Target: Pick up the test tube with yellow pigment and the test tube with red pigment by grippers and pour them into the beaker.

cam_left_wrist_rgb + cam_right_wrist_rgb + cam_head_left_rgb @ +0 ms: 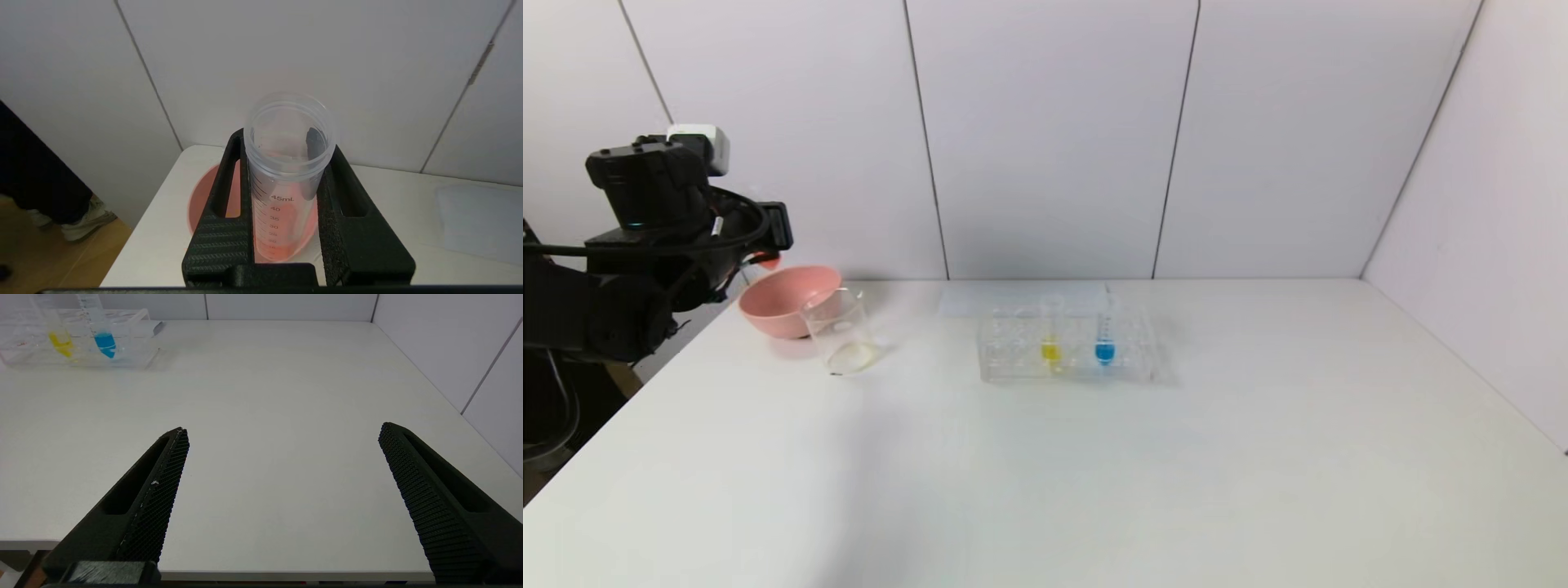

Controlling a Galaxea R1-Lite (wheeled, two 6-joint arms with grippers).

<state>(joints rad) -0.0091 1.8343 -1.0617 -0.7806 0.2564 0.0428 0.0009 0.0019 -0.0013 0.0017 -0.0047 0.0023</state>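
My left gripper is shut on the test tube with red pigment. The tube is clear and graduated, open mouth up, with a little orange-red liquid at its base. In the head view the left gripper is raised at the table's far left, and the tube's red base shows just above the pink bowl's left rim. The beaker stands right of the bowl. The test tube with yellow pigment stands in the clear rack. My right gripper is open and empty over the table's front edge, out of the head view.
The pink bowl sits under the held tube and touches the beaker's back left. A blue-liquid tube stands in the rack beside the yellow one. A flat clear sheet lies behind the rack. Walls close the back and right.
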